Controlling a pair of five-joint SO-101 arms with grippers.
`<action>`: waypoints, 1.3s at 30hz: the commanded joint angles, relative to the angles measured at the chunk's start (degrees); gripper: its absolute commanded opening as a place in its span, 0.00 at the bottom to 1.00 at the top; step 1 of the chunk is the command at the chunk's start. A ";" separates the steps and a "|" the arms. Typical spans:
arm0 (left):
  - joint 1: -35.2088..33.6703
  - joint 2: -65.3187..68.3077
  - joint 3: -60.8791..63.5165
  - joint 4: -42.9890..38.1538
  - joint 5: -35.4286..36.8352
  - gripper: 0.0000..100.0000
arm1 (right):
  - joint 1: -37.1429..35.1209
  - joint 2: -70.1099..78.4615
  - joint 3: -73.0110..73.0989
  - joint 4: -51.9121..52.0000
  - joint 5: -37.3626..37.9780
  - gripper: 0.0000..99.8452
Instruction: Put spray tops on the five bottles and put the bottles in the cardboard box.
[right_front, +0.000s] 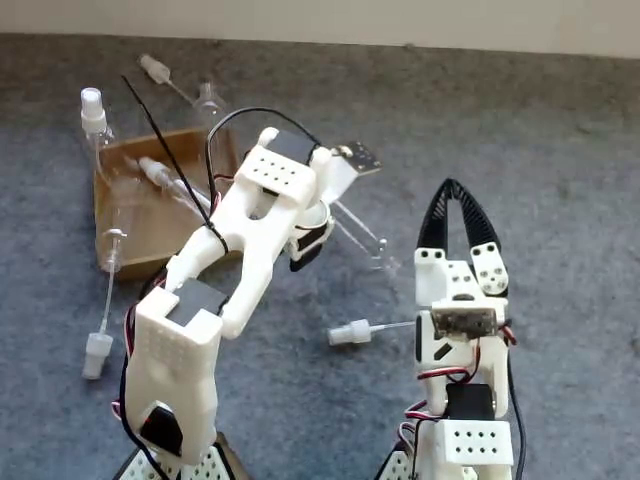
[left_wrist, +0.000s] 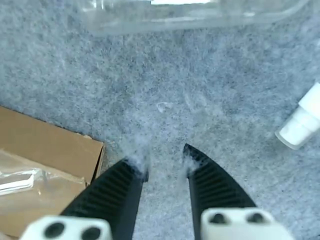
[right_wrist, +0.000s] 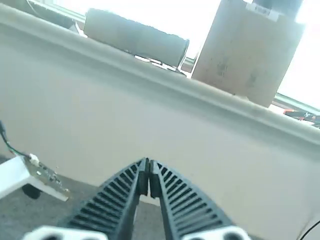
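Left gripper (left_wrist: 165, 155) empty, jaws narrow, low on the carpet (left_wrist: 200, 90): it may snag, or knock the bottle (right_front: 360, 232) at its 12 o'clock rolling. Right gripper (right_wrist: 148, 172) closed, empty.

bare carpet (left_wrist: 200, 90) lies open between cardboard box (left_wrist: 50, 150), bottle (left_wrist: 190, 15) and spray top (left_wrist: 300, 125).

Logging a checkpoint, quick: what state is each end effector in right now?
Left end effector: open, holding nothing.
Right end effector: closed, holding nothing.
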 joint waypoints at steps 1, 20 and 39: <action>-0.75 -1.89 -0.22 0.18 0.79 0.10 | 0.57 -0.66 6.64 -5.85 0.53 0.00; -0.75 -1.71 -0.22 0.18 0.79 0.10 | -9.54 -0.66 6.81 -28.62 0.97 0.00; -0.75 -2.07 1.80 0.09 0.70 0.10 | -0.84 -0.57 6.90 2.42 0.53 0.00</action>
